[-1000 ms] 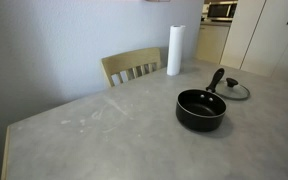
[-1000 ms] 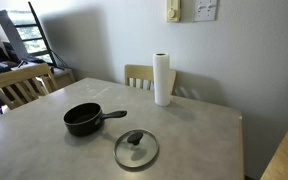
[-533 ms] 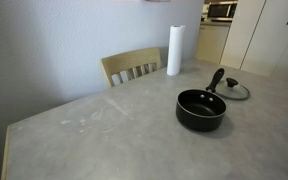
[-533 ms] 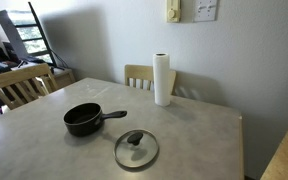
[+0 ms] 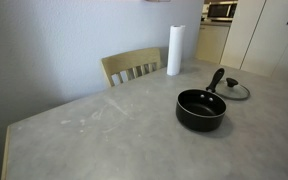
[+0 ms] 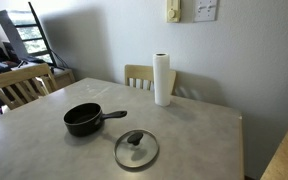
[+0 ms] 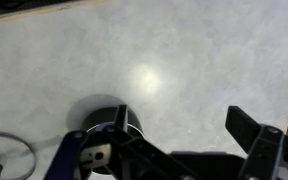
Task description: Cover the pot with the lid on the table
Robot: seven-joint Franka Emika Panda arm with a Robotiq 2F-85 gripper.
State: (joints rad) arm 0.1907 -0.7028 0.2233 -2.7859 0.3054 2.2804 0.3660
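The black pot (image 5: 201, 108) stands open on the pale grey table (image 5: 104, 130), its long handle pointing toward the lid (image 5: 234, 90). The glass lid with its dark knob lies flat on the table beside the pot, apart from it. Both show in both exterior views: pot (image 6: 82, 119), lid (image 6: 136, 149), table (image 6: 194, 135). The arm shows in neither exterior view. In the wrist view my gripper (image 7: 189, 132) is open and empty, well above the table. The pot (image 7: 92, 106) is partly hidden behind its left finger, and an arc of the lid (image 7: 12, 143) shows at the lower left.
A white paper towel roll (image 5: 174, 50) stands upright near the table's far edge, also seen in an exterior view (image 6: 162, 80). A light wooden chair (image 5: 132, 68) is pushed up there. Another chair (image 6: 19, 85) stands at a table side. Walls are close behind.
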